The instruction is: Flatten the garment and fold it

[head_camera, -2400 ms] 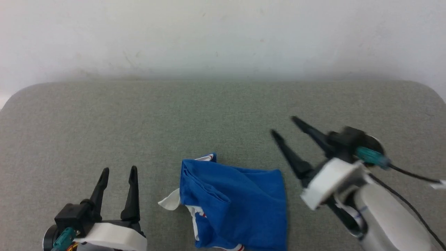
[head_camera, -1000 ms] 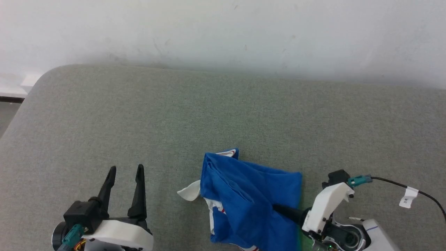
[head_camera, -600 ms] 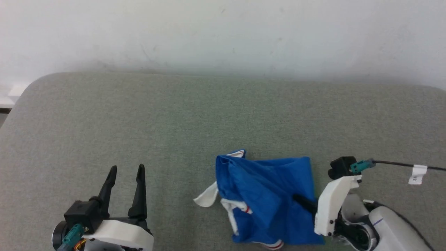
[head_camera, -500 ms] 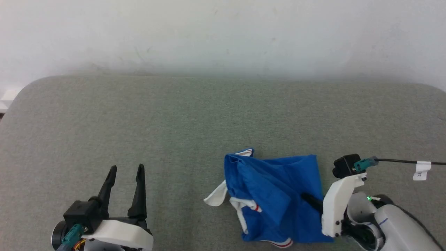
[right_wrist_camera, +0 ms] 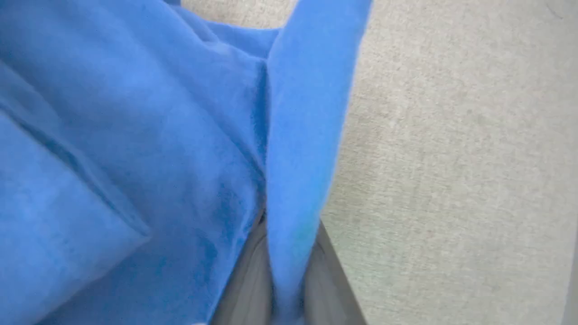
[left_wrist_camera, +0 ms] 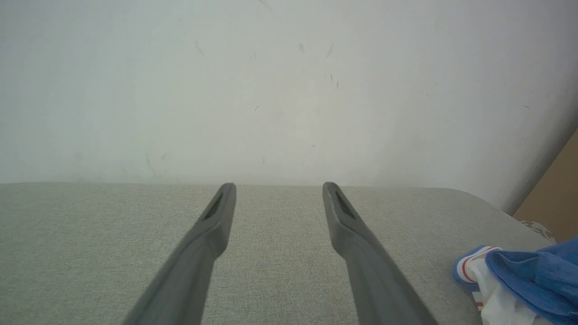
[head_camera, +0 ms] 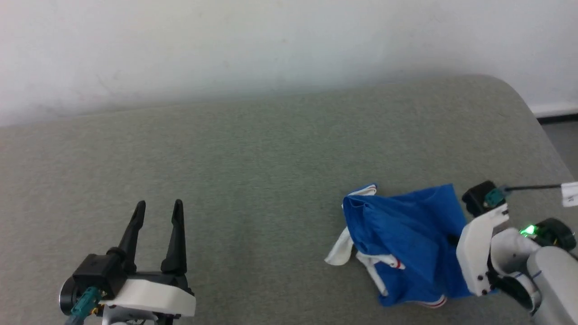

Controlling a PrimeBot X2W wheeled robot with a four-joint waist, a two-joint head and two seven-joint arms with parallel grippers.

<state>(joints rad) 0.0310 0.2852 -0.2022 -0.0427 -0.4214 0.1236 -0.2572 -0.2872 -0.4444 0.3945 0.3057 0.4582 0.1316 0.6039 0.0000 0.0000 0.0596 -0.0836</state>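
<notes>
The garment [head_camera: 406, 243] lies bunched on the grey cushion at the right, royal blue with a white sleeve and red-striped cuffs sticking out on its left and bottom. My right gripper [head_camera: 453, 238] is shut on its right edge; the right wrist view shows a fold of the blue cloth [right_wrist_camera: 307, 135] pinched between the two fingers [right_wrist_camera: 244, 289]. My left gripper [head_camera: 158, 205] stands open and empty at the lower left, well away from the shirt. In the left wrist view the garment's [left_wrist_camera: 533, 280] cuff end lies far right of the left gripper [left_wrist_camera: 279, 187].
The grey upholstered surface [head_camera: 253, 158] runs back to a white wall [head_camera: 271, 40]. Its rounded right corner [head_camera: 528, 104] is close to the garment, with floor beyond. A brown panel [left_wrist_camera: 555, 198] stands at the far right in the left wrist view.
The right gripper came down from open above the cushion, shut on the garment's right edge and dragged it right, away from the left gripper. The head camera has also turned.
</notes>
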